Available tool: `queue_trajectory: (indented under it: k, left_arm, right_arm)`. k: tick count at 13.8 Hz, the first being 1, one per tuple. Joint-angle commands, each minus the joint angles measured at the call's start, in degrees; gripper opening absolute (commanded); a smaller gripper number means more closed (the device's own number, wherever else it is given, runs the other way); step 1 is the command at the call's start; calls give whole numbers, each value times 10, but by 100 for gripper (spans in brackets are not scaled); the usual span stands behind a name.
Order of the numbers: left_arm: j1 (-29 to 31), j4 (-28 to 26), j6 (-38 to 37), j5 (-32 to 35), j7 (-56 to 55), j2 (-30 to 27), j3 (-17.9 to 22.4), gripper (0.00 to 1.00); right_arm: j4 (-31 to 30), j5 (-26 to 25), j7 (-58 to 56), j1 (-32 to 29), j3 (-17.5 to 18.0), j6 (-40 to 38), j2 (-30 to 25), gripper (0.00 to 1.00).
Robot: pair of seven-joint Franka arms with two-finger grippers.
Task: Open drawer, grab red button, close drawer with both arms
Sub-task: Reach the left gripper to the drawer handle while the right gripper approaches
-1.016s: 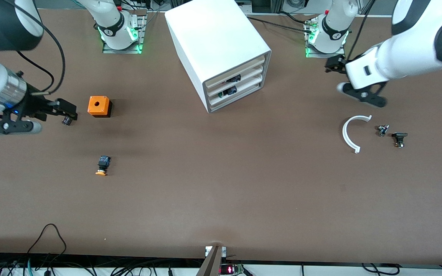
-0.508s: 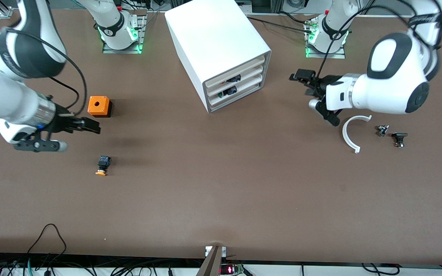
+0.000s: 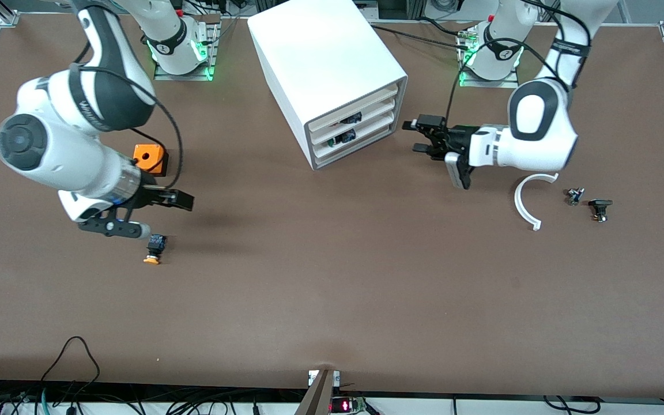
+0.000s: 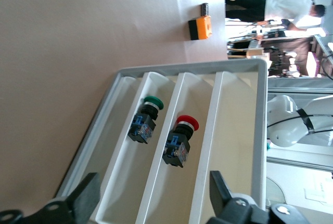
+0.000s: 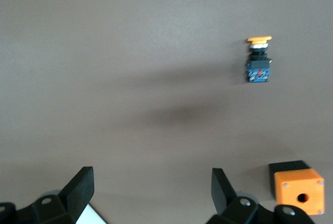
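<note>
Facing the white box cabinet with our left gripper spread wide and empty, we see the middle cream-fronted drawer still closed, the red-capped black push button inside it. Our right gripper, also wide, hangs near the orange-capped button. Opening, grabbing and closing all remain.

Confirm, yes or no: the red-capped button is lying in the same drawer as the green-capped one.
No: in the left wrist view the red-capped button lies one drawer over from the green-capped button, a white wall between them.
</note>
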Motion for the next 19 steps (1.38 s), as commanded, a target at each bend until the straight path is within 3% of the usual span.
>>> queue_trajectory:
  k: [1, 3, 5, 13, 16, 17, 18, 19]
  left_arm:
    - [4, -16, 4, -61, 115, 42, -4, 81]
    - [3, -33, 3, -124, 178, 74, -26, 73]
    - [6, -45, -1, -141, 208, 93, -35, 62]
    - [3, -77, -48, -168, 210, 113, -42, 56]
    - [5, -85, -47, -182, 217, 117, -62, 50]
    - [5, -86, -47, -183, 218, 117, -62, 37]
    - [6, -89, -48, -183, 221, 117, -62, 4]
    - [5, -89, -47, -183, 221, 117, -62, 0]
  right_arm:
    - [21, -3, 74, 25, -2, 0, 22, 100]
    - [48, -3, 119, 46, -3, 2, 37, 100]
    - [76, -4, 156, 63, -3, -5, 53, 100]
    - [162, 2, 282, 103, -2, -15, 98, 100]
    - [190, 2, 319, 115, -2, -15, 112, 100]
    - [194, 2, 335, 117, -2, -14, 117, 100]
    - [205, 2, 343, 123, -2, -14, 121, 100]
    - [214, 1, 349, 126, -2, -15, 127, 100]
